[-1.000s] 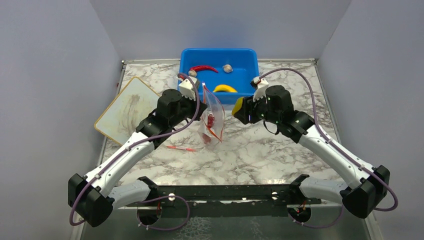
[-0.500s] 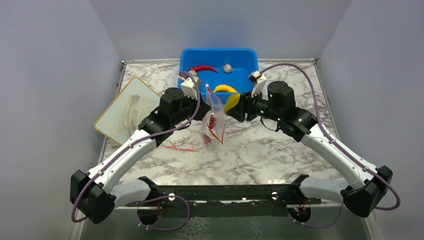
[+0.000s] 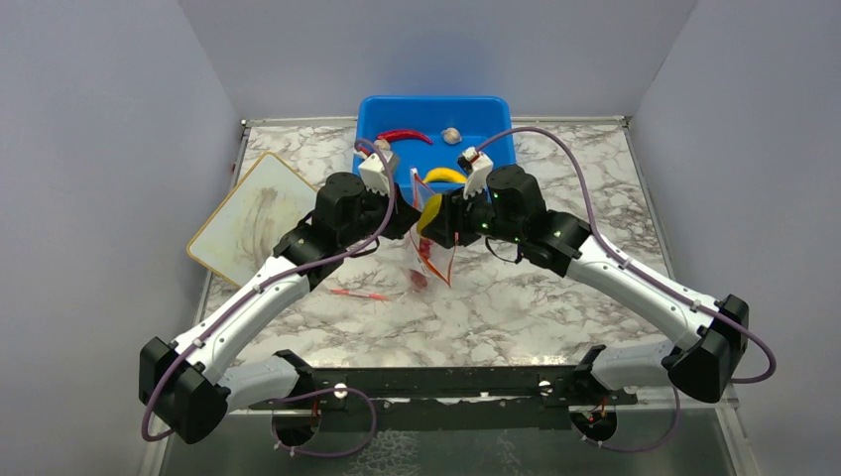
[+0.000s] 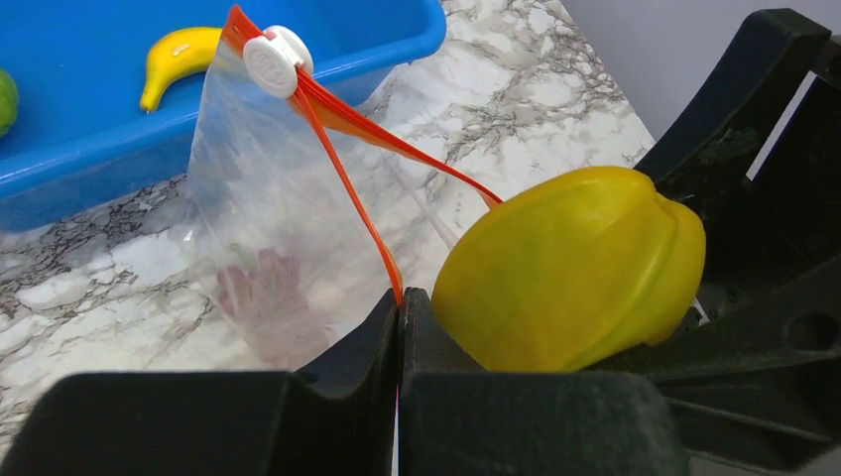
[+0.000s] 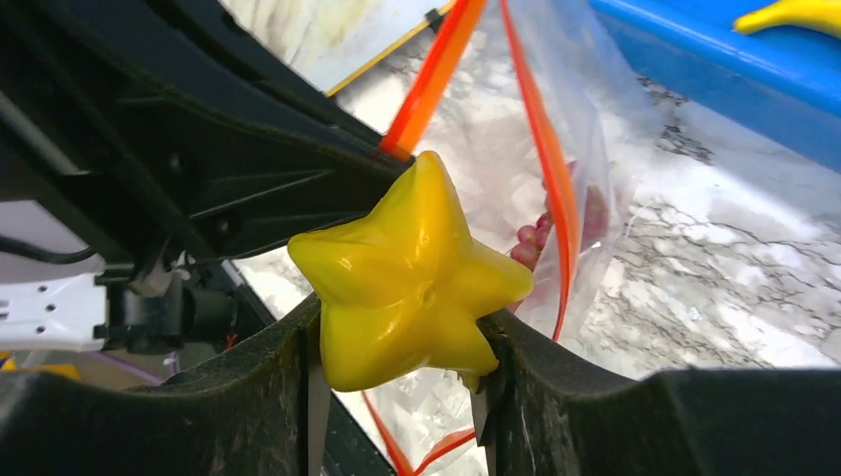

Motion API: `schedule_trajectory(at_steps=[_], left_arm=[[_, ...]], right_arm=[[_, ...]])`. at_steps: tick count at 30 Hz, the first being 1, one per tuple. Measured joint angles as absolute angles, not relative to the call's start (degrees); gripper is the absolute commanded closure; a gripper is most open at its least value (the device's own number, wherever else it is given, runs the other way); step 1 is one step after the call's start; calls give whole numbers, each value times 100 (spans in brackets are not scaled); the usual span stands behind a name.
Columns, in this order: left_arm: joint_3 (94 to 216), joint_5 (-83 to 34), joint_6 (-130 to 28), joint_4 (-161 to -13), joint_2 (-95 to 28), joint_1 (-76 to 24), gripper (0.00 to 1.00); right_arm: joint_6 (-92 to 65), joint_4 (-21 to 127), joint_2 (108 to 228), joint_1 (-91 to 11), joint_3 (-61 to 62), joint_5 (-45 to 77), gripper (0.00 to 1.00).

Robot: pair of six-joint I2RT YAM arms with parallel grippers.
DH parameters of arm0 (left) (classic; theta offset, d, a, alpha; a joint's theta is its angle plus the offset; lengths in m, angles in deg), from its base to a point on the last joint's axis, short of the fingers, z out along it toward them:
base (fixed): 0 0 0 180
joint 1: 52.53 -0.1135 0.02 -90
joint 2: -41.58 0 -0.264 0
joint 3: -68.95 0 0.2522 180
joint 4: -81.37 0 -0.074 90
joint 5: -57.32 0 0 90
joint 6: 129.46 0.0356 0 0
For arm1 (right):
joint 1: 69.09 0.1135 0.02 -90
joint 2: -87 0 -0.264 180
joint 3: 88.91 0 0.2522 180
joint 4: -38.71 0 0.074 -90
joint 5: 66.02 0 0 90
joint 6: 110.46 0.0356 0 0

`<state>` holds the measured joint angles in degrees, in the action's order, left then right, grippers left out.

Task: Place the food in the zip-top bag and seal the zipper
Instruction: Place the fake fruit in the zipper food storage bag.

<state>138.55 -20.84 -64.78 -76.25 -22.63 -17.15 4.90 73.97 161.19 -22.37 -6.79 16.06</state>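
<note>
My left gripper [image 4: 400, 297] is shut on the orange-red zipper [image 4: 347, 178] and holds the clear zip-top bag [image 3: 434, 260] up off the table with its mouth spread. A white slider [image 4: 273, 59] sits at the strip's far end. A reddish grape bunch [image 4: 263, 288] lies at the bottom of the bag. My right gripper [image 5: 402, 327] is shut on the yellow starfruit [image 5: 407, 268], which sits right at the bag's mouth [image 3: 429, 213], beside the left fingers. A banana [image 3: 446, 176], red chili [image 3: 404, 136], garlic [image 3: 451, 135] and lime [image 4: 5, 99] lie in the tub.
The rigid blue tub [image 3: 436, 102] stands just behind the bag. A beige board [image 3: 253, 216] lies at the left of the marble table. A thin red stick [image 3: 359, 294] lies on the table below the left arm.
My right arm has swung left with the starfruit, from beside the tub to the bag's mouth. The left gripper has kept its hold on the zipper, and the bag has shifted slightly.
</note>
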Motion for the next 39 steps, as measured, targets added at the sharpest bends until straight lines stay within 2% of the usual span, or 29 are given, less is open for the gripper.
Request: schedule_trajectory(at_steps=[10,17,23,39], left_arm=[[13855,-2006,-6546,-7623,-2263,-1724,100],[13855,-2001,-6568,-7623,-2260,-1724,100],[13855,-2004,-6572,-7620,-2260,-1724,100],[13855,-2008,-6557,-7620,-2221,-1724,100]], right_arm=[[503,7615,16342,-2187,-679,2297,57],[503,7849,16595,-2117,-524,2480,44],[508,7974,16705,-2056,-469,2561,37],[497,7993,16536,-2041,-469,2535,38]])
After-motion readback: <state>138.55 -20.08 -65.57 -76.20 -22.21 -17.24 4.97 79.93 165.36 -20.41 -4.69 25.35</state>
